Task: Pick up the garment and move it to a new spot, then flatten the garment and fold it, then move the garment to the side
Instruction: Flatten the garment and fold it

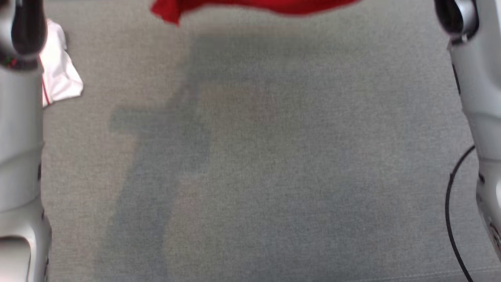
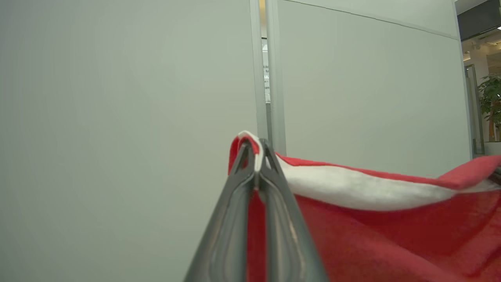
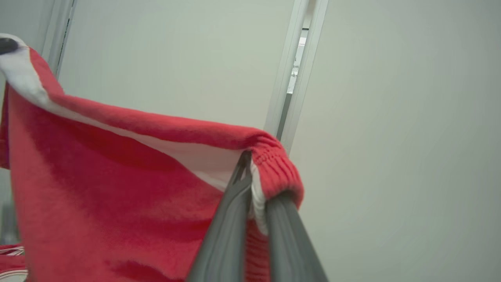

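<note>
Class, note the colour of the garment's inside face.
White lining inside a red garment; the left wrist view shows it best.

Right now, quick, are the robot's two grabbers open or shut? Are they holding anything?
Left gripper: shut, pinching an edge of the red garment.
Right gripper: shut, pinching the red garment at its ribbed edge.

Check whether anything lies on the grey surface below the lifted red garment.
Nothing visible lies under the red knit garment on the grey fabric surface. A crumpled white cloth sits at the far left and a thin black cable curves at the far right, both off to the side.
</note>
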